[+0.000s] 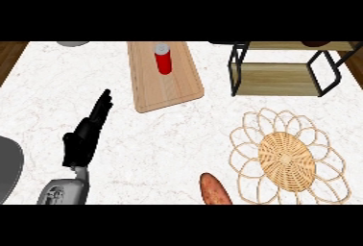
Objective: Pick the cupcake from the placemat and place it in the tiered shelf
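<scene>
Cupcake: not visible on the woven placemat (287,156) at lower right, whose wicker centre is bare. A dark shape (315,43) sits on the top tier of the tiered shelf (276,79) at upper right. It could be the cupcake already placed, but it's cropped by the frame edge, so I can't confirm.

Left robot hand (79,144) is at left of frame, open with fingers straight and pointing up-frame, holding nothing. It's well apart from both mat and shelf, so it reads as parked, not working. Right robot hand is out of view.

Sweet potato (215,190) lies just left of the mat on the tabletop (177,144). Red canister (163,60) stands on the cutting board (166,91) at top centre. Both look like distractors.
</scene>
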Available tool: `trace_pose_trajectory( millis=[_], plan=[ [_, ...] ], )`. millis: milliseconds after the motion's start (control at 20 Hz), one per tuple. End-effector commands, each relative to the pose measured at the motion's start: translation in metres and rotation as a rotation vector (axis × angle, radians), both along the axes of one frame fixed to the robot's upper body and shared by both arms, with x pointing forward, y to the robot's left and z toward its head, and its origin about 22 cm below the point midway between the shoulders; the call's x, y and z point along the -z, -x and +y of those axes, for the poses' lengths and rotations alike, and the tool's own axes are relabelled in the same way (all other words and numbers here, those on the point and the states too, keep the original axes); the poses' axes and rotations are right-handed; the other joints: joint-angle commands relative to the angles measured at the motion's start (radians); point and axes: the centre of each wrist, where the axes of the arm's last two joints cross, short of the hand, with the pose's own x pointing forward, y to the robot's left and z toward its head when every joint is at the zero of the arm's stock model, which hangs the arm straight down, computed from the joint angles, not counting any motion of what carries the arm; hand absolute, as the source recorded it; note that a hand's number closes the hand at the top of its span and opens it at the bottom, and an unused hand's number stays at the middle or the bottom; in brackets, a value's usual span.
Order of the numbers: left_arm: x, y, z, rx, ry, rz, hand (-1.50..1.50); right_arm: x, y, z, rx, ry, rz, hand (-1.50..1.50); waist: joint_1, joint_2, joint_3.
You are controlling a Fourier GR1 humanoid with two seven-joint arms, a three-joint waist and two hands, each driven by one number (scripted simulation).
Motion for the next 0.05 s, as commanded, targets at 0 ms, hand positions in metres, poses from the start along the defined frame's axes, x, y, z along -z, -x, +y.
trace_pose_trajectory(
  millis=[0],
  plan=[
    [-0.0042,-0.0145,-0.0017,-0.004,0.000,-0.010,0.00,0.0029,0.0548,-0.0245,-0.041,0.012,0.018,-1.50,-0.002,0.003,0.000]
  ],
)
